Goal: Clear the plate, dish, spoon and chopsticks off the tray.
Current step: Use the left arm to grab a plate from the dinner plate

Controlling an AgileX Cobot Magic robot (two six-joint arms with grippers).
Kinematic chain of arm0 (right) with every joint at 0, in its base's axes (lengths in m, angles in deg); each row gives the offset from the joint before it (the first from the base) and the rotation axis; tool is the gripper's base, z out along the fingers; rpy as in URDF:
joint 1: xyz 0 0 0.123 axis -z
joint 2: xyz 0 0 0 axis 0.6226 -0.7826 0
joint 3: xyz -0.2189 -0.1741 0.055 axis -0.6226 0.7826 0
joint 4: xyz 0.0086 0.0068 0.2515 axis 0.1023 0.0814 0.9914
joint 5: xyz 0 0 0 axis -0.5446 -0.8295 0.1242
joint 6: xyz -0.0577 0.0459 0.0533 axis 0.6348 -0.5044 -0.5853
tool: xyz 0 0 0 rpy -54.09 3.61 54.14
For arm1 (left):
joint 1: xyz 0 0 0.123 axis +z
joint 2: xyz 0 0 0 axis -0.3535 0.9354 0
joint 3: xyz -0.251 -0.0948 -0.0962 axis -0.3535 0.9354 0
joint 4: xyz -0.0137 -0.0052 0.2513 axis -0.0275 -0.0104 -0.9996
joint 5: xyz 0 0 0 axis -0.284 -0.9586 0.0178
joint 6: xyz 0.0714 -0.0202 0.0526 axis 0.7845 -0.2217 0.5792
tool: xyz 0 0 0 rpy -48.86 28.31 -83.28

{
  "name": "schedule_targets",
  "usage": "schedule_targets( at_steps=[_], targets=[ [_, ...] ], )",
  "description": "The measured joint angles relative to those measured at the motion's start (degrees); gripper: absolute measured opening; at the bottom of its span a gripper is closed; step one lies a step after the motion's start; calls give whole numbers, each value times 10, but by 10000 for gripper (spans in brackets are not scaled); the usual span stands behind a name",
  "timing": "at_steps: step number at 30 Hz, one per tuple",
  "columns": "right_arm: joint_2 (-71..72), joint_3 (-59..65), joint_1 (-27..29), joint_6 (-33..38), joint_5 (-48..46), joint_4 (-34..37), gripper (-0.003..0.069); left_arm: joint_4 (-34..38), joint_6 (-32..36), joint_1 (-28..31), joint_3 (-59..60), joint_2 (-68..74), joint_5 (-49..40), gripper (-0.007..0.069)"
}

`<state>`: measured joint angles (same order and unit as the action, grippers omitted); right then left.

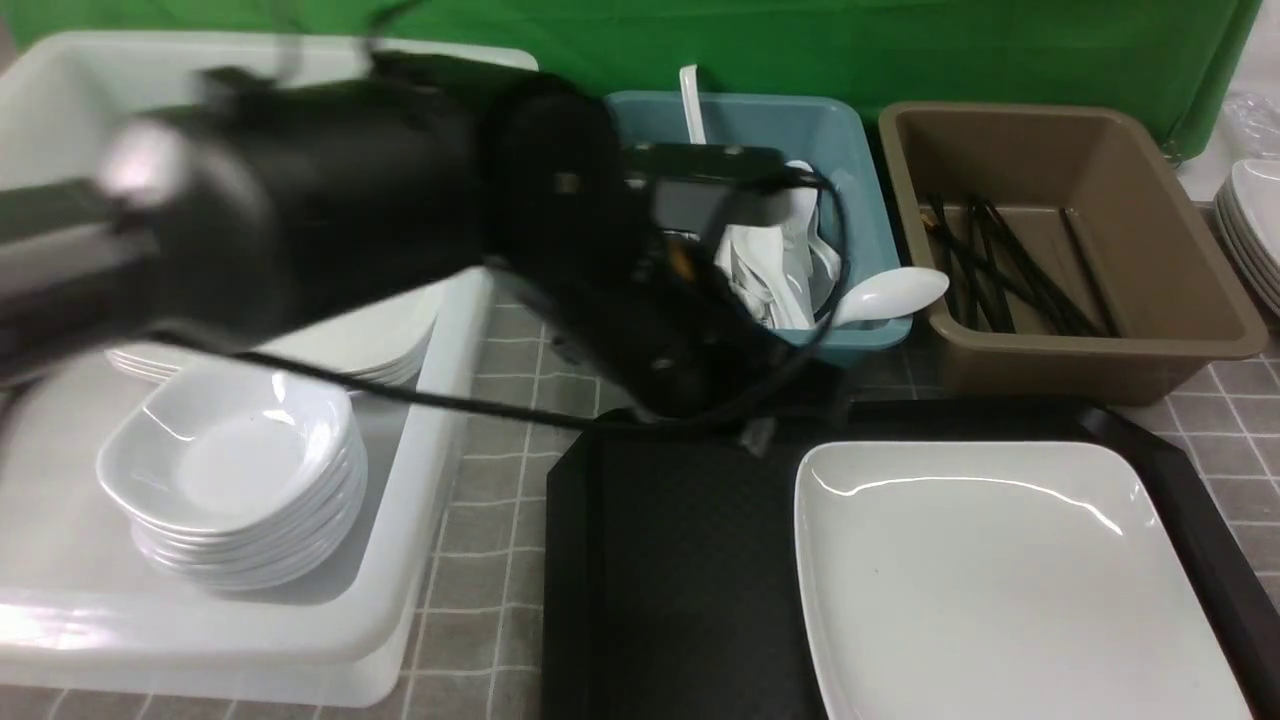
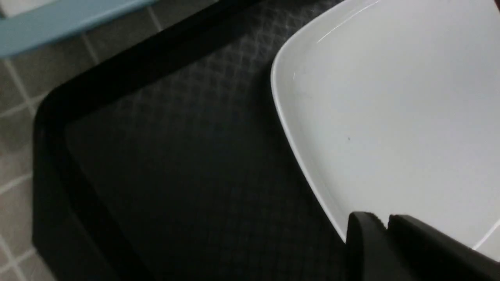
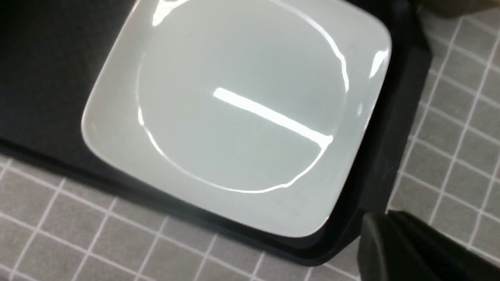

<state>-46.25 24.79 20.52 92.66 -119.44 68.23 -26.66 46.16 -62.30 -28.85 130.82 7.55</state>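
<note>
Only the plate [image 1: 1010, 570] left to lift: flat on the right half of the tray [image 1: 670, 560], rounded-square, so no long axis to line up with. Left gripper [image 2: 386, 221] at its left edge, jaws nearly together on nothing. Right gripper [image 3: 384, 234] closed and empty, beside a plate corner at the tray's rim; probably about equally near.
</note>
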Motion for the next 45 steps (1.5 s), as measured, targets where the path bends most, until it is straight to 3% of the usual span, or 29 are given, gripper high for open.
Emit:
schedule_targets(
  at_steps=[2,5,11,20,26,33,40,45],
  targets=[
    [4,5,0,0,2,3,24,-8,0,-2,-16,18,-1,141],
    [13,11,0,0,13,7,24,-22,2,-5,-76,94,-3,275],
    [17,12,0,0,31,8,24,-27,7,-5,-138,183,3,451],
    [17,14,1,13,45,66,24,-27,7,-5,-148,246,50,486],
    [17,14,1,28,66,91,24,27,8,-4,-149,257,64,444],
    [17,14,1,30,79,95,24,76,1,-1,-151,262,71,192],
    [16,14,1,30,85,95,24,82,3,-1,-151,246,42,183],
    [16,14,1,30,91,97,24,75,7,-3,-151,189,3,93]
  ],
)
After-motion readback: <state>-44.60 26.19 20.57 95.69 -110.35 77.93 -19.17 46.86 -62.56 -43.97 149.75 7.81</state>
